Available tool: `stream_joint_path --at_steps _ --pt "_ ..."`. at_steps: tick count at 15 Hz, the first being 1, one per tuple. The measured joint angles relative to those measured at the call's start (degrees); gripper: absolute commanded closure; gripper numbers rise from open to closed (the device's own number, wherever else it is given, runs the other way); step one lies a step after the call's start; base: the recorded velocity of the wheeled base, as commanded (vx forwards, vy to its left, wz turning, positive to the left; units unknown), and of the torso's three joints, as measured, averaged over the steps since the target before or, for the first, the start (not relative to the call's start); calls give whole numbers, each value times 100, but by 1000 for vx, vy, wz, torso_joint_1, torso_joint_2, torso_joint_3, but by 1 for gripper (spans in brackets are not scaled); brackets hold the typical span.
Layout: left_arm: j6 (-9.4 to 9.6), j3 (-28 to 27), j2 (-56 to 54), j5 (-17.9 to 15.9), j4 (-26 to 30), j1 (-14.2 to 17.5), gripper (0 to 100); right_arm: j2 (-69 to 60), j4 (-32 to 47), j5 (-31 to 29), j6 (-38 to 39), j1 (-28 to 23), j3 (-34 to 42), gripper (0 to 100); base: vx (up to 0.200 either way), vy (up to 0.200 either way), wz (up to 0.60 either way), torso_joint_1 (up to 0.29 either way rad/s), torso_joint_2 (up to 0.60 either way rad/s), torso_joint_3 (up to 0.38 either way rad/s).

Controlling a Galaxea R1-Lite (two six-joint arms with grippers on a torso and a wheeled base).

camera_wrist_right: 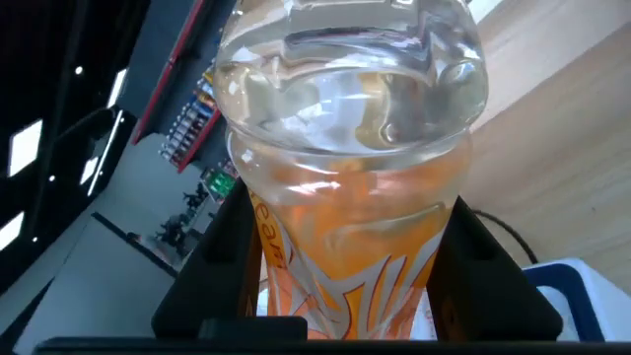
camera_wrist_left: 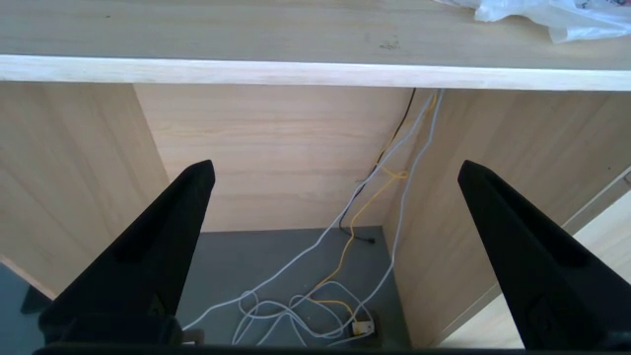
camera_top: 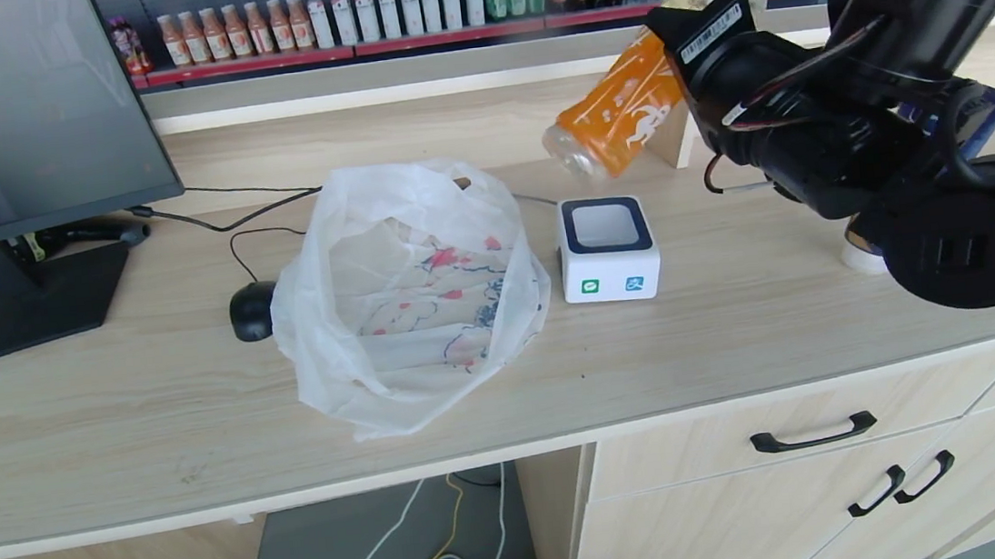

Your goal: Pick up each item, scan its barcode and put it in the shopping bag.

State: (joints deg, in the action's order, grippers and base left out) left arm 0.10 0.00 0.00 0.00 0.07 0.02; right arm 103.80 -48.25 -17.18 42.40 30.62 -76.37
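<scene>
Orange bottle (camera_top: 622, 108) is clamped between the right gripper's (camera_wrist_right: 350, 276) fingers, in the air above the counter (camera_top: 110, 426), behind the scanner (camera_top: 609, 250). Its long axis slants, clear end down-left toward the scanner. The left gripper (camera_wrist_left: 335, 256) gapes wide, holding nothing, in front of the counter edge.

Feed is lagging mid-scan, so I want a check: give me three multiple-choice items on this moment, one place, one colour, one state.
1. Where is the scanner? A) on the counter, right of the bag B) inside the bag C) left of the bag
2. The bottle's label is: A) green B) blue C) orange
3. The right gripper is: A) open and empty B) shut on the bottle C) resting on the counter
Answers: A, it stands on the wood beside the bag; C, the head view shows orange; B, it clamps the bottle in mid-air.
</scene>
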Motion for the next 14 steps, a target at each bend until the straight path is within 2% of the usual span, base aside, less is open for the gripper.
stream_joint_path --at_steps 1,4,7,11,14 --pt "0 0 0 -2 2 0 0 -55 -30 49 -310 22 0 100 0 0 0 0 0 0" --pt "20 0 0 0 2 0 0 -325 -104 161 -2059 243 79 100 0 0 0 0 0 0" --pt "17 0 0 0 0 -2 0 -585 -279 645 -3628 391 240 100 0 0 0 0 0 0" --pt "17 0 0 0 2 -2 0 -660 -1180 1362 -4595 422 898 100 0 0 0 0 0 0" --pt "15 0 0 0 2 -2 0 -673 -1779 1749 -5159 424 1734 100 0 0 0 0 0 0"
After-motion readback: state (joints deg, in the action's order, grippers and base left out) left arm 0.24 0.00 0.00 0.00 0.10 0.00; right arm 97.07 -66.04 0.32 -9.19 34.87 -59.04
